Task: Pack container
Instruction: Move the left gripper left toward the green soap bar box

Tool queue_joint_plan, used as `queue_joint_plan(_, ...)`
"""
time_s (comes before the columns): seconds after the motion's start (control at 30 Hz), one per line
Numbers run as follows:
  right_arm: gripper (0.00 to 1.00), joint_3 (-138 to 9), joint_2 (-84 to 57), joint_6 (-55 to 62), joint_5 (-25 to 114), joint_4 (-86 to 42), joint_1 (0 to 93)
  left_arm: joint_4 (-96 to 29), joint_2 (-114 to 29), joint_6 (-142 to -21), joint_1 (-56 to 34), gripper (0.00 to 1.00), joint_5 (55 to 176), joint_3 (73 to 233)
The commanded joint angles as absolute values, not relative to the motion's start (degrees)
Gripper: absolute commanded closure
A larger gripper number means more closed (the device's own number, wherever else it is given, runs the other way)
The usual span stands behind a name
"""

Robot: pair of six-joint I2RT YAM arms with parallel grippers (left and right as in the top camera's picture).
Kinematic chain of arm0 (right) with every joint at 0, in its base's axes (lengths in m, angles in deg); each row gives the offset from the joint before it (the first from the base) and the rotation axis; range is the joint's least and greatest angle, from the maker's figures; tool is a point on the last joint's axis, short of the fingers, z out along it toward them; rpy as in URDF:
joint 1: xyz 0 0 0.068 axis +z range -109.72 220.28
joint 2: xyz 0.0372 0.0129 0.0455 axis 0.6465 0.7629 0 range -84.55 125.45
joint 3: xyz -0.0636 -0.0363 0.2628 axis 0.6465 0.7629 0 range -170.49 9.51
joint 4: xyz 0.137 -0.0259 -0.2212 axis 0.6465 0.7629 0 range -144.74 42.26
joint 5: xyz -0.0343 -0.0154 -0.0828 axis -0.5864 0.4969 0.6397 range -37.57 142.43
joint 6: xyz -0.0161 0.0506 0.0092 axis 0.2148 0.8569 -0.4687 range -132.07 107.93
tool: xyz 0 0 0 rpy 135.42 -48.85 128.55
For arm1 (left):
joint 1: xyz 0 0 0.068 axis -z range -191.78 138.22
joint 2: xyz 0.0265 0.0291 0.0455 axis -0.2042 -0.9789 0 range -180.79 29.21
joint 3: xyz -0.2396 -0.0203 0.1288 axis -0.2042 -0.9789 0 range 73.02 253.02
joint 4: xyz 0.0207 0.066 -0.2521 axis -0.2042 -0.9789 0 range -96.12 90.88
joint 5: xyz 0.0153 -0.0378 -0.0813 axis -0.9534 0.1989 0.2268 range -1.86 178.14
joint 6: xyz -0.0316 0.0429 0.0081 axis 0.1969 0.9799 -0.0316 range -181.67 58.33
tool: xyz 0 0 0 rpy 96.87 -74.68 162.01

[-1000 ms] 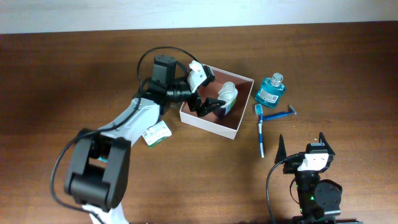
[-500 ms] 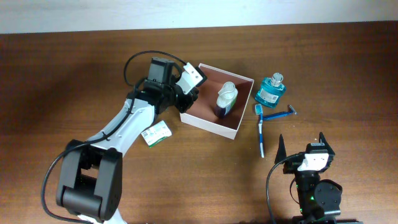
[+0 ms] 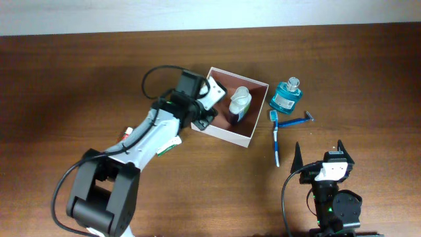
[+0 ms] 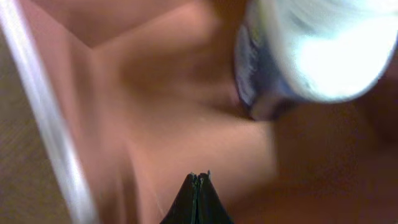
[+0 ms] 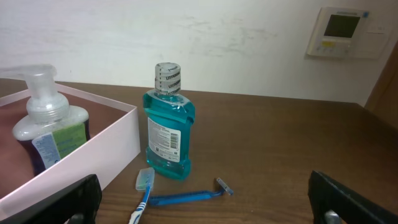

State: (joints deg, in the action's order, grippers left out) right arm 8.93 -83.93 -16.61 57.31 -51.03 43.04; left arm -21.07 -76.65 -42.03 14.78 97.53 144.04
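The container (image 3: 225, 137) is a square white box with a reddish-brown inside, in the middle of the table. A pump bottle (image 3: 239, 104) stands inside it. My left gripper (image 3: 208, 117) hangs over the box's left part, shut and empty. The left wrist view shows its closed tips (image 4: 199, 178) above the brown floor, the box's white wall (image 4: 37, 124) at left and the bottle (image 4: 311, 50) at upper right. My right gripper (image 3: 319, 151) rests open near the front edge, holding nothing; its fingers (image 5: 68, 200) frame the right wrist view.
A teal mouthwash bottle (image 3: 286, 95) stands right of the box. A blue toothbrush (image 3: 275, 138) and a blue razor (image 3: 294, 121) lie beside it. A green-and-white sachet (image 3: 170, 146) lies partly under my left arm. A wall thermostat (image 5: 341, 31) shows behind.
My left gripper closed, drew back to the left, then came back over the box's left part. The right arm has not moved.
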Motion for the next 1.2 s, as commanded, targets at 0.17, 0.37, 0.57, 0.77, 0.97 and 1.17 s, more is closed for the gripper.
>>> queue_joint_plan(0.17, 0.01, 9.2, -84.3, -16.5, 57.4, -50.6, 42.8, -23.3, -75.7, -47.4, 15.2, 0.99, 94.3, 144.2)
queue_joint_plan(0.37, 0.01, 9.2, -84.3, -16.5, 57.4, -50.6, 42.8, -26.9, -75.6, -52.7, 15.2, 0.99, 94.1, 144.2)
queue_joint_plan(0.57, 0.01, 9.2, -84.3, -16.5, 57.4, -50.6, 42.8, -30.1, -75.6, -60.4, 15.2, 0.99, 94.1, 144.2)
queue_joint_plan(0.77, 0.01, 9.2, -84.3, -16.5, 57.4, -50.6, 42.8, -30.9, -75.3, -61.1, 15.9, 0.99, 94.1, 144.2)
queue_joint_plan(0.97, 0.01, 9.2, -84.3, -16.5, 57.4, -50.6, 42.8, -30.7, -71.5, -63.7, 15.9, 0.99, 90.2, 145.5)
queue_joint_plan(1.17, 0.01, 9.2, -84.3, -16.5, 57.4, -50.6, 42.8, -30.4, -64.2, -67.0, 15.8, 0.99, 87.2, 147.3)
